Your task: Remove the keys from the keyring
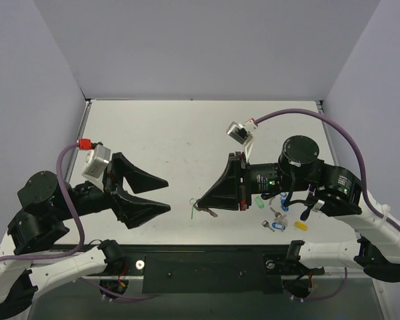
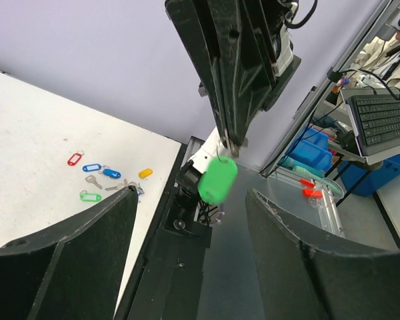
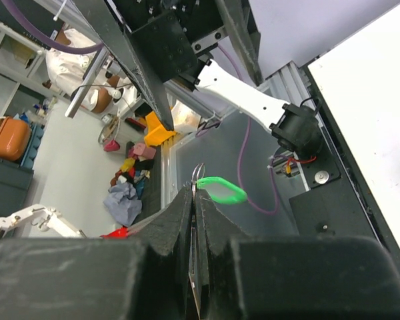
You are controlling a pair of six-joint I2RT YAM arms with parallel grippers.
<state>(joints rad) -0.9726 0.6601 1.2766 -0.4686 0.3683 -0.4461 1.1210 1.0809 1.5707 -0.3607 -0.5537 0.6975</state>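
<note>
- The green key (image 2: 218, 180) tag hangs just under the tips of the right gripper (image 2: 232, 143). It is off the table and in the gap facing the left gripper (image 1: 168, 195).
- Its long axis runs roughly straight down from those tips, leaning a little. The ring end is uppermost and the rounded free end points down. From above it shows edge-on, as a thin green line.
- The keyring (image 2: 222, 156) is barely visible, a thin wire at the very tips. A silver key (image 1: 208, 213) seems to dangle just beside the same tips, though it is too small to be sure.
- The right gripper's jaws are pressed together and, as far as I can tell, pinch the wire loop.
- The left gripper is spread wide with nothing in it, its 2 fingers standing apart from the green key tag on either side of its line.
- I'd judge the step in hand to be the left gripper taking the green key tag. It should close on the 2 flat faces low on the tag, away from the ring, then work the tag round the wire while the right gripper holds firm.
- Beyond the right gripper, loose tags (image 2: 110, 173) lie on the table (image 2: 27, 133).
</note>
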